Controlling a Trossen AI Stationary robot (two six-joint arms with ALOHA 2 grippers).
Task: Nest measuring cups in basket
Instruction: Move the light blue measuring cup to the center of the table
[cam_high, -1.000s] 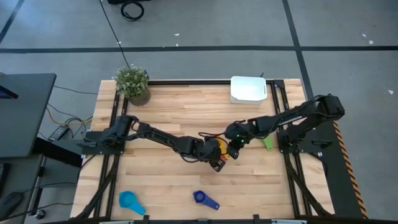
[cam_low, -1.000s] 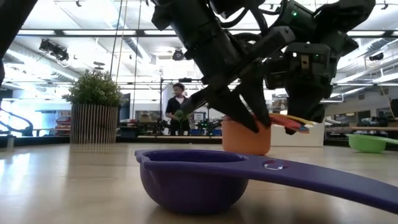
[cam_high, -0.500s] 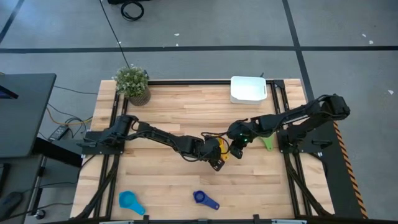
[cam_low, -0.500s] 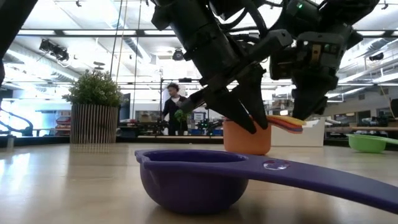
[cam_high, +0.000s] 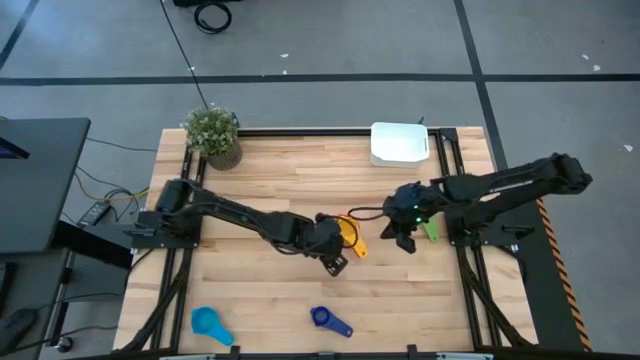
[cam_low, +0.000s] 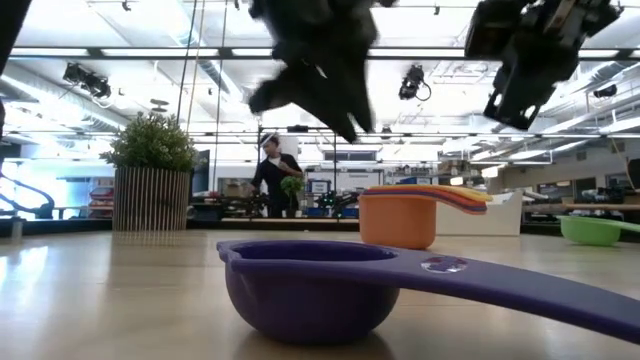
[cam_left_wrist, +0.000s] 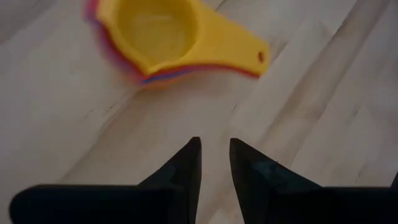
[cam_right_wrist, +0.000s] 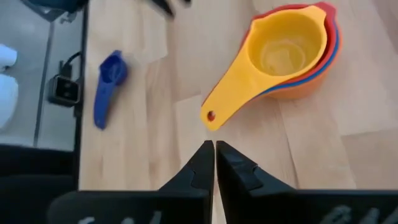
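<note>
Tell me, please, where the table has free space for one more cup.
Free wood lies between the plant and the basket, and between the light blue cup and the dark blue cup. It is crowded at the centre, around the cup stack, both claws and the green cup.

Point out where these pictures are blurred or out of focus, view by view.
Low view: both arms overhead are smeared by motion, the dark blue cup up close looks soft, and the orange cup stack is sharper. Left wrist view: the yellow cup is motion-blurred along its edge. Right wrist view: the stack is crisp, the picture's top corner smeared. High view: evenly sharp.
</note>
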